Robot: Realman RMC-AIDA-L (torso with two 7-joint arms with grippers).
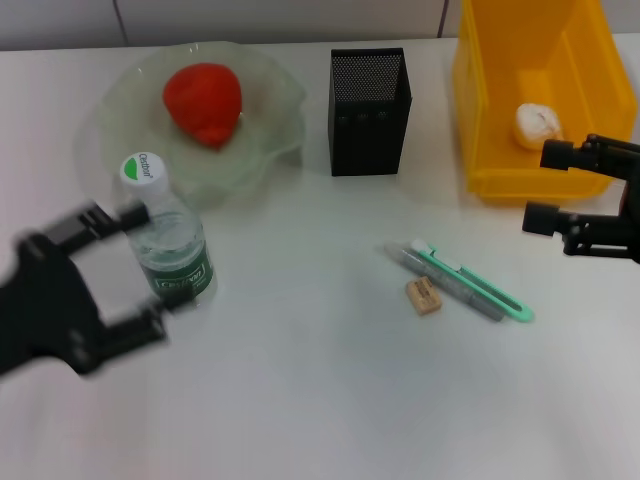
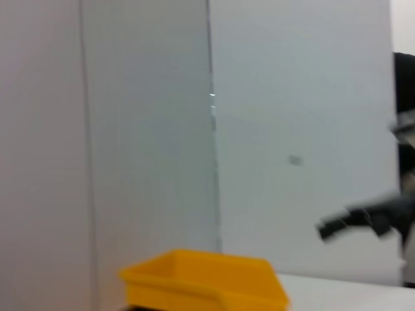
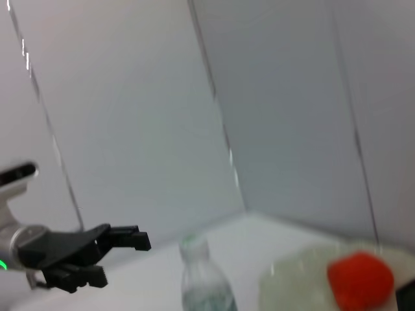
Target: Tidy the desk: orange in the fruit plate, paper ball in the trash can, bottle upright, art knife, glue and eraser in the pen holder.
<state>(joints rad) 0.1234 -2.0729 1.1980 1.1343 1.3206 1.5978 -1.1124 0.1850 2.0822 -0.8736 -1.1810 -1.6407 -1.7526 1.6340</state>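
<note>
The orange (image 1: 203, 102) lies in the pale green fruit plate (image 1: 270, 140) at the back left. In front of the plate the clear bottle (image 1: 168, 240) stands upright with its white and green cap on. My left gripper (image 1: 155, 265) is open at the bottle's left side, its fingertips level with the bottle; the right wrist view shows this gripper (image 3: 120, 259) apart from the bottle (image 3: 204, 282). The paper ball (image 1: 538, 122) lies in the yellow trash can (image 1: 500, 180). The green art knife (image 1: 480, 288), grey glue (image 1: 440, 276) and eraser (image 1: 424, 296) lie together on the desk. My right gripper (image 1: 548, 187) hangs open by the trash can's front.
The black mesh pen holder (image 1: 368, 110) stands at the back centre between plate and trash can. The left wrist view shows the trash can (image 2: 207, 278) and my right gripper (image 2: 360, 220) against a grey wall.
</note>
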